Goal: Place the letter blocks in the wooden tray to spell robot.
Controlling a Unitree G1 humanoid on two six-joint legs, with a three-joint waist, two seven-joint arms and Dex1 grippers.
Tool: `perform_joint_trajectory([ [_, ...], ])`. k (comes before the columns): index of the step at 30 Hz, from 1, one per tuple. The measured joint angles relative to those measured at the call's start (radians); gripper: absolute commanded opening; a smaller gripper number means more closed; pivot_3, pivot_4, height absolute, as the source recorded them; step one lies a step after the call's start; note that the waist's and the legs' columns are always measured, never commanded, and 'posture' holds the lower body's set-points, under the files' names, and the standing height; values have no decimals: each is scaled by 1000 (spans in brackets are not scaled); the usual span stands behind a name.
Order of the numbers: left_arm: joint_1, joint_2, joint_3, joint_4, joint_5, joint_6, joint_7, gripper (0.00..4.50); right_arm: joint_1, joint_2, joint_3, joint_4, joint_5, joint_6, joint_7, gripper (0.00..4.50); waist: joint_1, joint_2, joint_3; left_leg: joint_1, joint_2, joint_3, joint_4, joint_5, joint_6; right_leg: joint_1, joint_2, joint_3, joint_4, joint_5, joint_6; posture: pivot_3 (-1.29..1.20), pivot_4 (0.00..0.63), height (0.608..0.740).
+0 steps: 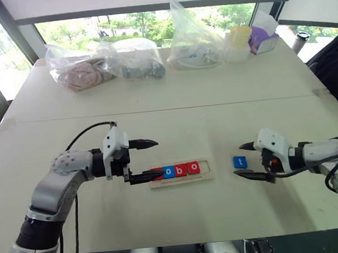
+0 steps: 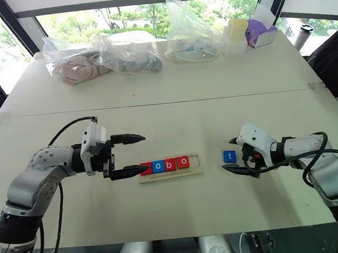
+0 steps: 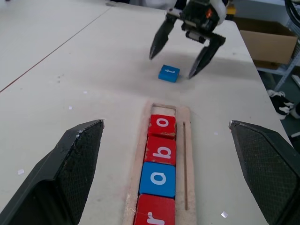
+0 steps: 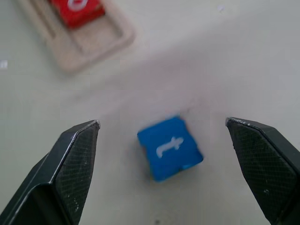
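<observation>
Nearest the head camera, the tray lies on the bench with four blocks in a row: a red r, a blue o, a red b and a red o. Its last slot, at the 3 o'clock end, is bare wood. The blue t block lies flat on the bench, just off that end at 3 o'clock, apart from the tray.

The right hand sits just beyond the t at 3 o'clock, fingers spread wide to either side of it and holding nothing. The left hand is at the tray's 9 o'clock end, also wide open and empty; its lower finger seems to reach over the r, though contact is hard to judge.

At 12 o'clock, clear bags, a cup and a purple box line the far edge.
</observation>
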Motion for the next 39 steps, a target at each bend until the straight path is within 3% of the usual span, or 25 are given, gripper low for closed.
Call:
perform_joint_trajectory([
  [4,3,1,1,-2,0,0,7,4500,-54,-1,33,131,-36,-123,62,4434,2,0,0,0,0,0,0,0,0,0,0,0,1,0,0,0,150,740],
  [5,5,1,1,-3,0,0,8,4500,-64,0,36,146,-38,-136,71,4209,2,0,0,0,0,0,0,0,0,0,0,0,1,0,0,0,150,740],
  [7,5,1,1,-3,0,0,9,4500,-77,0,43,172,-45,-164,84,3622,3,0,0,0,0,0,0,0,0,0,0,0,1,0,0,0,150,740],
  [12,5,1,1,-3,-1,0,11,4500,-88,8,53,193,-54,-206,93,1123,4,0,0,1,0,0,0,0,0,1,0,0,1,1,0,0,150,740],
  [18,5,2,1,-3,-1,0,10,4500,-89,14,54,172,-54,-204,91,1119,3,0,0,1,0,0,0,0,0,1,0,0,1,1,-1,0,150,740],
  [25,4,2,1,-4,-1,0,8,4500,-224,68,138,12,-30,-102,123,1119,3,0,0,1,0,-2,0,0,0,1,0,-1,2,1,0,0,150,740],
  [29,6,3,1,-6,-1,0,9,4500,-259,105,217,22,-47,-89,139,1119,7,0,0,0,-1,-3,0,0,0,1,-2,-1,1,0,0,0,150,740],
  [39,17,3,1,-32,-2,2,29,4500,-289,128,274,79,-99,-120,153,1119,4,0,0,1,0,-3,0,0,0,1,-1,-1,1,0,0,0,150,740],
])
